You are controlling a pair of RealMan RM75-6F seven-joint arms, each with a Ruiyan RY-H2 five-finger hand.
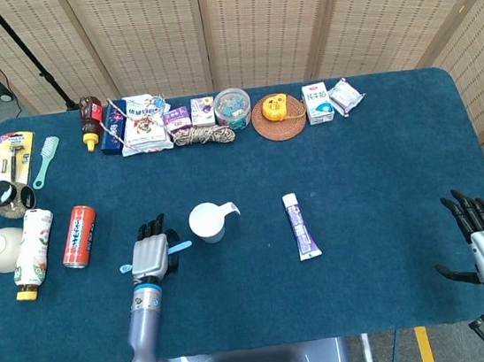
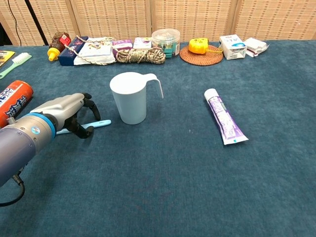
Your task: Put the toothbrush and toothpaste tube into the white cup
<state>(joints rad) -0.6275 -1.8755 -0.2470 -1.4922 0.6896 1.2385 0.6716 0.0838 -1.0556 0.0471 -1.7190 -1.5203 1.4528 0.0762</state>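
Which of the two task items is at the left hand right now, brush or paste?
The toothbrush, left of the white cup, under the left hand. The toothpaste tube lies untouched, right of the cup.

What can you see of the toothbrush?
The toothbrush is slim, light blue, plastic-looking, lying flat on the blue cloth just left of the white cup, apart from it. The left hand covers its middle, fingers curled around it; both ends poke out. It is not lifted.
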